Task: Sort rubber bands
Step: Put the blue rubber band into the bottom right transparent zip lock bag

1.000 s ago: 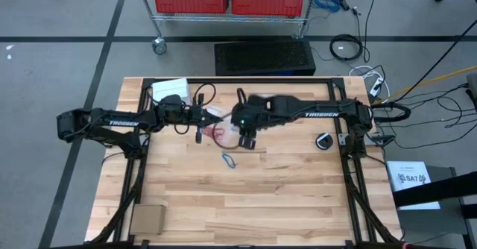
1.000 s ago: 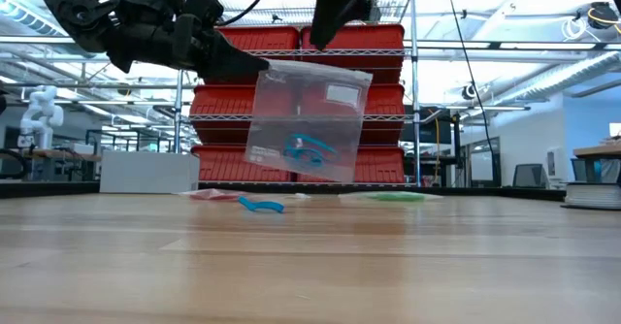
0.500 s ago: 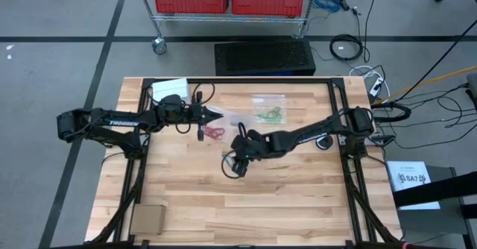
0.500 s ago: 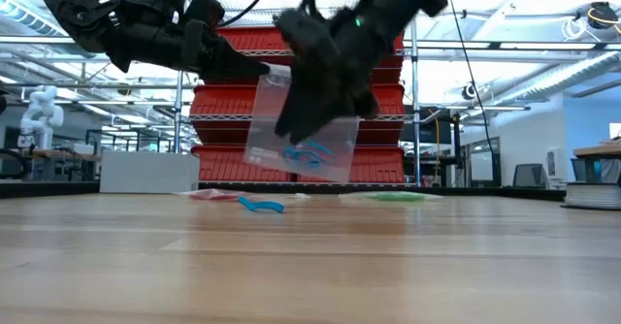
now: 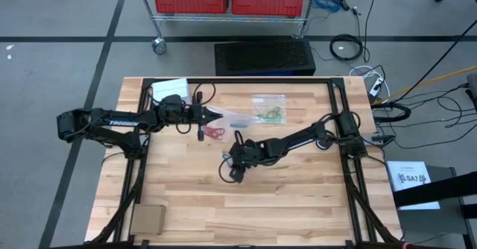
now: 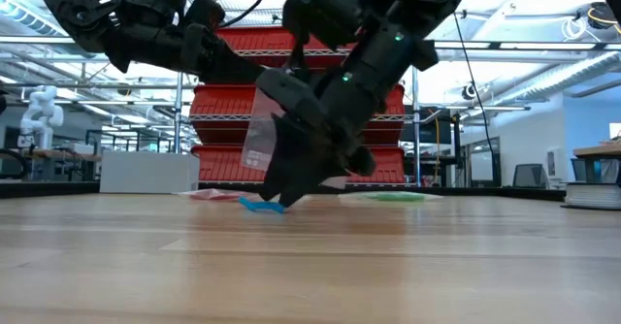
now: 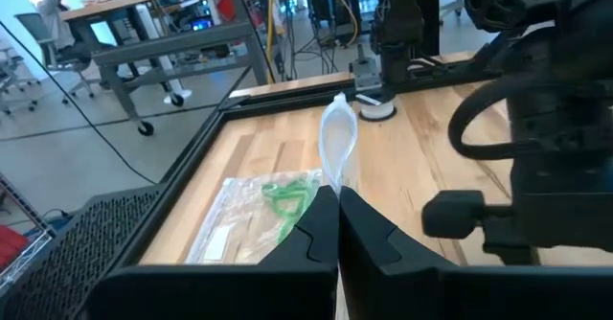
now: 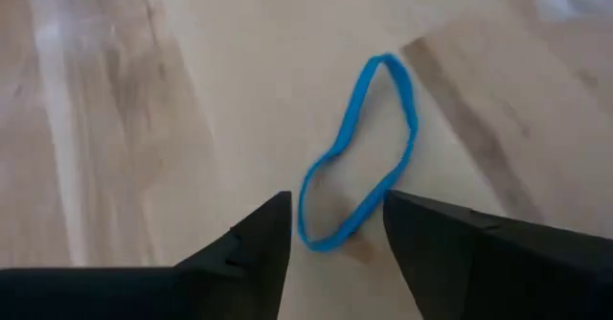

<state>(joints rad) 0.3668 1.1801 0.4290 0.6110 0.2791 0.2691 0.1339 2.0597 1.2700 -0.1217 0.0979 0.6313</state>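
A loose blue rubber band [image 8: 359, 157] lies flat on the wooden table [image 5: 298, 204], also seen in the high view [image 5: 226, 160] and the low view [image 6: 260, 206]. My right gripper [image 8: 330, 239] is low over it and slants down. It is open, with one finger on each side of the band's near end. My left gripper [image 5: 211, 115] is shut on a clear plastic bag [image 6: 256, 142] that hangs above the table. My right arm hides most of the bag in the low view. My left gripper pinches the clear bag's upper edge [image 7: 337, 171] between its two shut fingers. The fingers come about level from the table's left. The bag hangs below them, clear of the table.
A clear bag with red bands [image 5: 215, 131] and another with green bands [image 5: 268, 109] lie flat toward the far side. A white box is at the far left and a cardboard piece [image 5: 147, 219] at the near left. Bare wood stretches along the near half.
My right gripper has swung away from the hanging bag toward the near edge. It has dropped from high above the table almost to the tabletop at the blue band, tipping downward and rolling as it went. The bag still hangs from my left gripper.
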